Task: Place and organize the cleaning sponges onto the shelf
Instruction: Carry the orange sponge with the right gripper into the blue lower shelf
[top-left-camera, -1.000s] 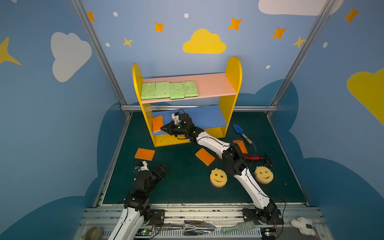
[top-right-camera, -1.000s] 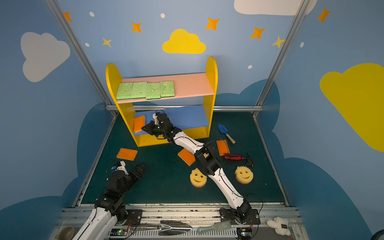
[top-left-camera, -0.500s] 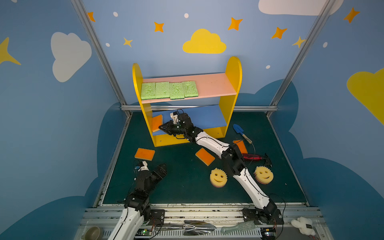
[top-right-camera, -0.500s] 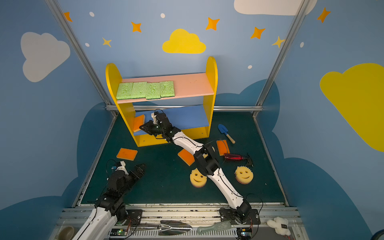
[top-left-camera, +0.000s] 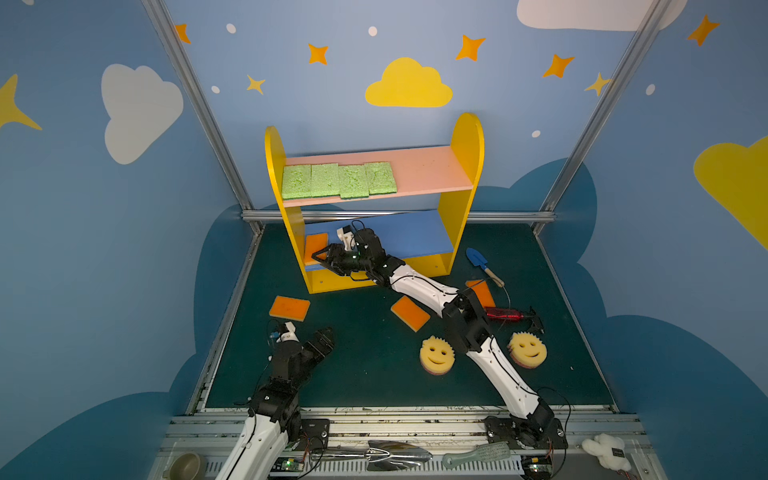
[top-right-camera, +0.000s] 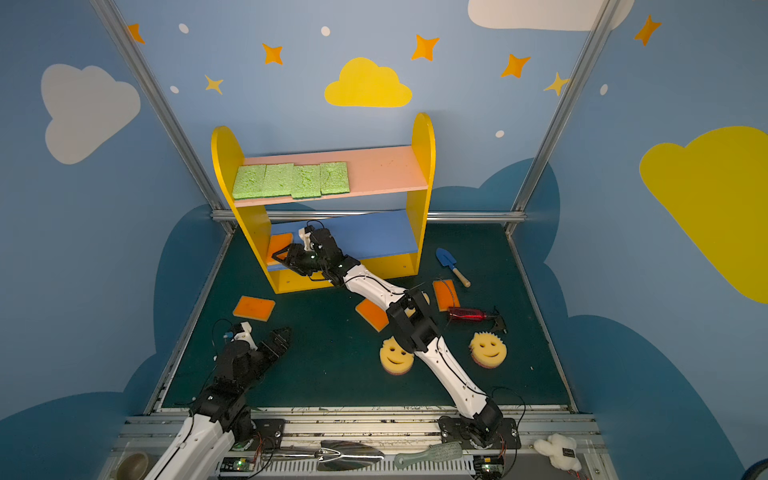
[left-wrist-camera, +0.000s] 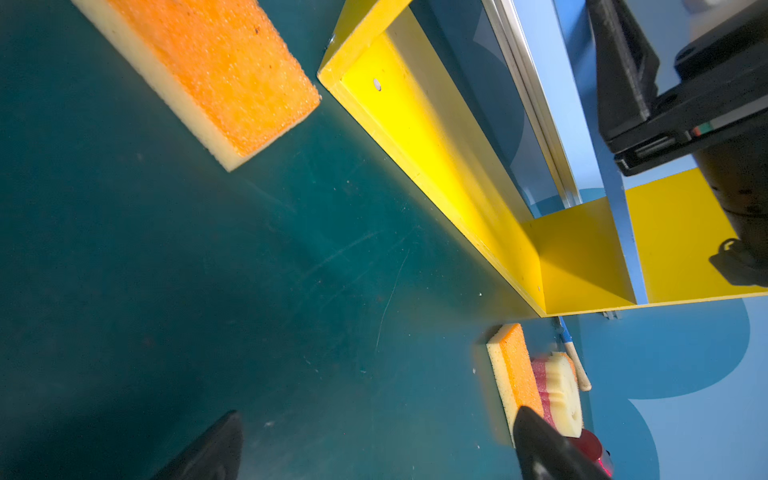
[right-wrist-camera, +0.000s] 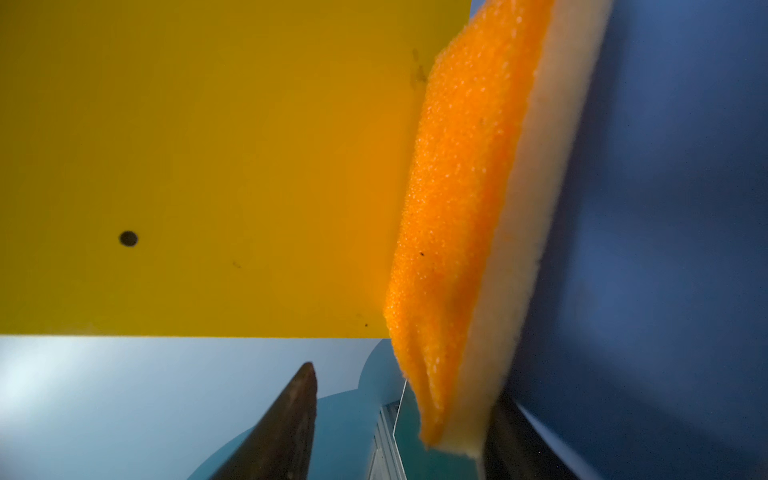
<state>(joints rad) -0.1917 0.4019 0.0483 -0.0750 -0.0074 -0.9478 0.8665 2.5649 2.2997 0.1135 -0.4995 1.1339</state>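
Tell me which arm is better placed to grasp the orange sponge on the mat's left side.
Left, probably. The left gripper is open and close to that sponge; the right gripper reaches into the shelf, farther away.

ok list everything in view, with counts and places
yellow-sided wooden shelf: one, pink upper board, blue lower board, back of the dark green mat
light-green porous rectangular sponges: four, in a row on the upper board
orange-topped yellow rectangular sponges: four, three on the mat, one on the lower board
round yellow smiley sponges: three, on the mat
blue toy shovel with wooden handle: one, mat, right of the shelf
red cylinder with black end: one, on the mat
metal scoop, pale green brush, white plush toy, small bowl: one each, front rail
left end effector: black, open, front left of the mat
right end effector: black, open, around the lower-board sponge
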